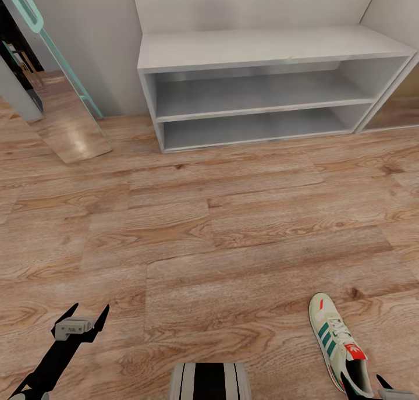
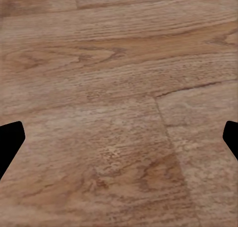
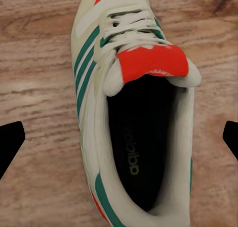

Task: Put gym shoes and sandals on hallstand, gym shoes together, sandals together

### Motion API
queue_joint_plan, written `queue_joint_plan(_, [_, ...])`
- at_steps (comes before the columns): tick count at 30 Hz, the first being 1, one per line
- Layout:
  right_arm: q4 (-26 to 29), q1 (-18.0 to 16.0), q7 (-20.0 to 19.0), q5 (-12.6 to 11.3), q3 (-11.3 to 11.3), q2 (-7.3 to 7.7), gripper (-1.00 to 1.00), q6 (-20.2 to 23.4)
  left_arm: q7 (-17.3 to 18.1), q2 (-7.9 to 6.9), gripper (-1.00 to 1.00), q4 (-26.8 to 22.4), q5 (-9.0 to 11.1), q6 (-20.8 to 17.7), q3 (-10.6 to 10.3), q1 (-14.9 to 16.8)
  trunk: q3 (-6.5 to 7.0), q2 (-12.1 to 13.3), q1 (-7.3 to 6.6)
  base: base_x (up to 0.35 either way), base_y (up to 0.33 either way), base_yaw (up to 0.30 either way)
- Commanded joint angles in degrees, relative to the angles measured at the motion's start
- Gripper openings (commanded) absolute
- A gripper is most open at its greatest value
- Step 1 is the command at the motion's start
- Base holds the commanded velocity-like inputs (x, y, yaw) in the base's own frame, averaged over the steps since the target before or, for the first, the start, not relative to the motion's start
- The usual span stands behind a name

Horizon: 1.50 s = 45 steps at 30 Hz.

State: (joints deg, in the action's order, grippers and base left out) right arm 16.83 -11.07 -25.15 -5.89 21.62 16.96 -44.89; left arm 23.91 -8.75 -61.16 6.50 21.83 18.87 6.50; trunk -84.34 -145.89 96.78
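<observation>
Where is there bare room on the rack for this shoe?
All of the hallstand shows bare: the flat top, the upper shelf and the lower shelf between its side walls. The only crowded spot is by the right gripper, over the gym shoe on the corridor floor.

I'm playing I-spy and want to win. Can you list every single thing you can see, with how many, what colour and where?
gym shoe: one, cream-white with green stripes and red-orange tongue, on the floor near the right gripper
hallstand: one, pale grey-white, against the far wall, both open shelves bare
corridor floor: one, brown wood planks, underneath everything
leaning mirror: one, teal frame, against the wall left of the hallstand
robot base: one, grey and black, bottom middle
left gripper: one, black fingers, open over bare floor
right gripper: one, black fingers, open above the gym shoe's heel
</observation>
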Motion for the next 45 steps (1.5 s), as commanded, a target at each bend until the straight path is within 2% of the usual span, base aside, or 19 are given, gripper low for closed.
queue_joint_plan(1, [-0.01, 0.00, -0.01, 0.00, 0.00, 0.04, 1.00, 0.00, 0.00, -0.01, 1.00, 0.01, 0.00, 0.01, 0.00, 0.00, 0.00, 0.00, 0.00, 0.000, 0.000, 0.000])
queue_joint_plan(10, [-0.18, 0.00, -0.73, 0.07, -0.19, 0.20, 1.00, 0.05, 0.00, -0.03, 1.00, -0.01, 0.00, 0.05, 0.02, 0.00, 0.00, 0.00, 0.00, 0.000, 0.000, 0.000])
queue_joint_plan(20, [-1.32, -0.10, -1.91, 0.09, -2.82, 0.95, 1.00, 0.07, 0.00, -0.04, 1.00, -0.01, 0.00, 0.07, 0.02, 0.00, 0.00, 0.00, 0.00, 0.000, 0.000, 0.000])
queue_joint_plan(26, [-1.49, -0.15, -2.07, 0.08, -3.49, 1.12, 1.00, 0.07, 0.00, -0.04, 1.00, 0.01, 0.00, 0.24, 0.02, 0.00, 0.00, 0.00, 0.00, 0.000, 0.000, 0.000])
queue_joint_plan(45, [-1.46, -0.18, -2.16, 0.06, -4.00, 1.15, 1.00, -0.03, 0.00, -0.04, 1.00, 0.05, 0.00, 0.65, 0.02, 0.00, 0.00, 0.00, 0.00, 0.000, 0.000, 0.000])
